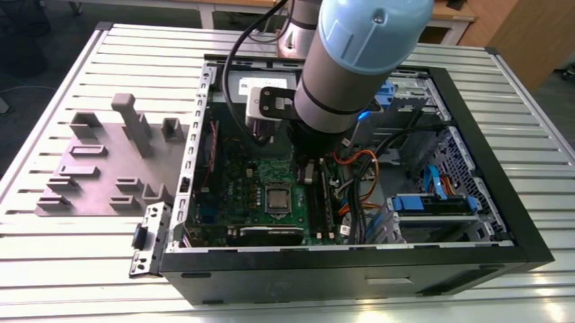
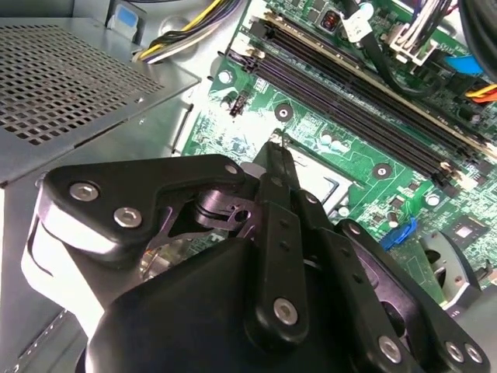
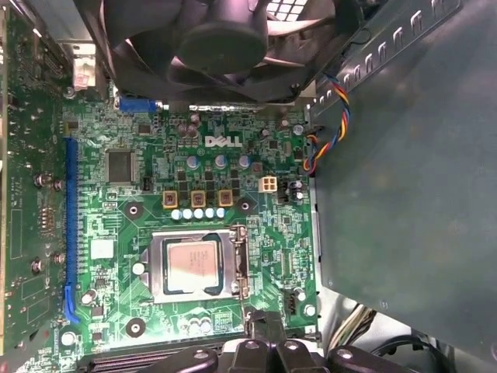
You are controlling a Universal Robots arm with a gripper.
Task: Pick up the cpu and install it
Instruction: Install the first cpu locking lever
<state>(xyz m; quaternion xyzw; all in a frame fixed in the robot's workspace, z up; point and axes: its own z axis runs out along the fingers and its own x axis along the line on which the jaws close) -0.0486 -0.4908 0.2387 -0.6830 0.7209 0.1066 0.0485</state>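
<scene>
The gripper (image 2: 276, 148) has its fingers drawn together with nothing between them, as far as the second wrist view shows. It hangs low over the board (image 3: 233, 155), just short of the socket (image 3: 237, 268).

The cpu (image 3: 192, 266) lies flat inside that socket, silver top up. In the exterior view the cpu (image 1: 277, 196) sits at about 7 o'clock from the arm (image 1: 346, 81). By my reading it is already seated, though I cannot tell whether the socket frame is latched over it.

Risks, as I judge them:
- If the closed tips drop or drift toward the chip, they could scrape its lid or push it askew. A skewed chip bends socket pins.
- The RAM slots (image 1: 325, 195) run at 3 o'clock of the cpu, close by. A sideways swing of the wrist could strike them.
- Orange cables (image 1: 359, 161) loop at 2 o'clock, just beside the arm, and could snag on it.
- The fan (image 3: 225, 39) and the case (image 1: 193, 155) wall hem the arm in further out, so a wide move could hit either.
</scene>
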